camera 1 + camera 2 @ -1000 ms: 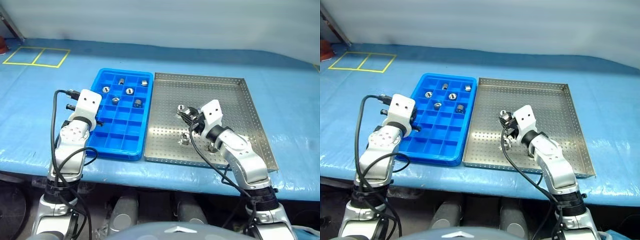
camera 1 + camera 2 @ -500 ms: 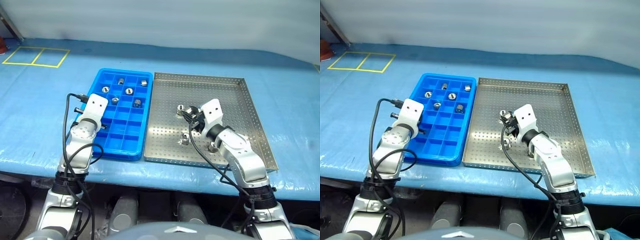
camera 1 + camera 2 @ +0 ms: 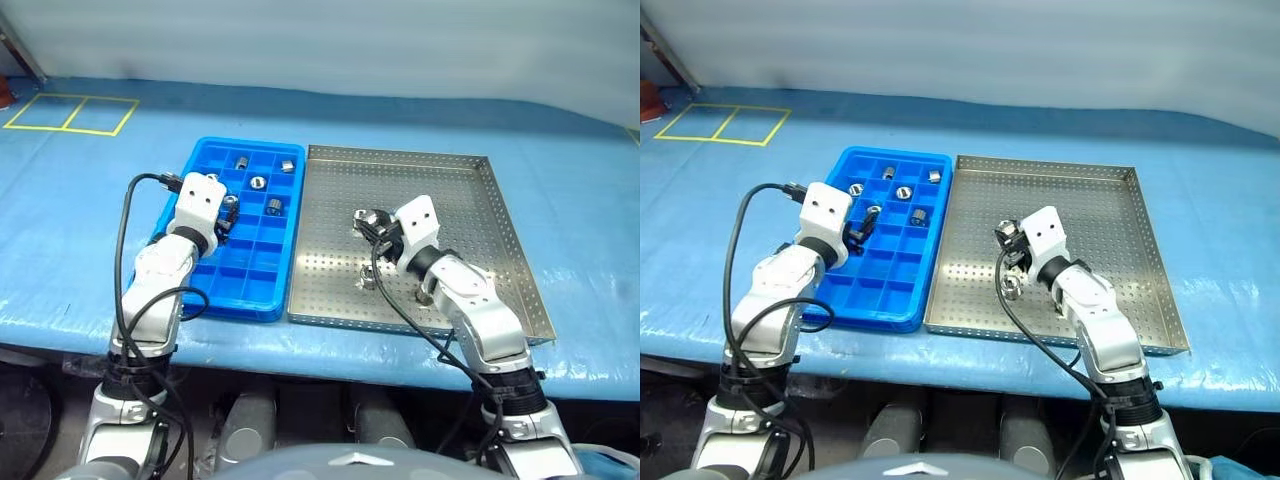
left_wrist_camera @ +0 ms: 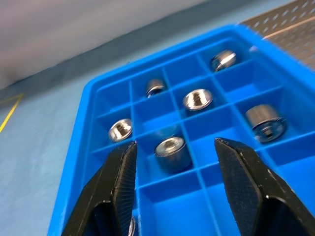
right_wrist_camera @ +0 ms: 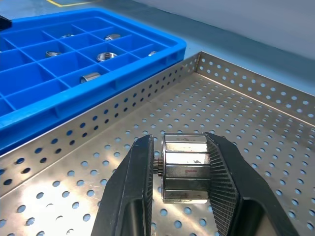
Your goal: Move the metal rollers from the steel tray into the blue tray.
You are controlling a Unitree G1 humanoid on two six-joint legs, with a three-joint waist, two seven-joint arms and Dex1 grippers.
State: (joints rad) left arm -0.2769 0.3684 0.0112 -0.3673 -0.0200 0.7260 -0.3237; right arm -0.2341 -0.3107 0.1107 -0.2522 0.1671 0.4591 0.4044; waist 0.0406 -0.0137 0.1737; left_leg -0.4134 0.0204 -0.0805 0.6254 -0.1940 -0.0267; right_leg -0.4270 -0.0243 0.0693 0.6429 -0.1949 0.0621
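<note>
Your right gripper (image 5: 179, 169) clamped on roller (image 5: 186, 167), just above steel tray (image 3: 470, 200). Another roller (image 3: 368, 277) on tray floor nearby. Your left gripper (image 4: 172, 172) parted wide, empty, over blue tray (image 3: 255, 290); roller (image 4: 172, 153) in compartment btwn its fingers, others around.

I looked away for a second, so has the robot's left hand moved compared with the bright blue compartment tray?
Yes. The left hand has swung rightward, from beside the blue tray's outer edge to above its compartments.
</note>
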